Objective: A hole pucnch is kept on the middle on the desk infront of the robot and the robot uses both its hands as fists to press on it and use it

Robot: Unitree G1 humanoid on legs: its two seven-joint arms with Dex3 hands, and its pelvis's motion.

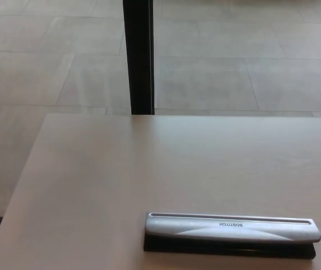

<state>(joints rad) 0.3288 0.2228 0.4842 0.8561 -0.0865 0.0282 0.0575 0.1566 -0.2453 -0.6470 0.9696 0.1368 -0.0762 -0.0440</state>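
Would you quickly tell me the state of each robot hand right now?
Left hand: not in view.
Right hand: not in view.
The hole punch lies untouched on the desk.

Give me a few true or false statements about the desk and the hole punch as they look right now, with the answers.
1. The hole punch lies near the desk's front edge. True.
2. A robot hand is pressing on it. False: no hand is in view.
3. Its top is silver-grey over a black base. True.
4. It stands upright on one end. False: it lies flat, lengthwise across the view.
5. A dark post rises behind the desk. True.
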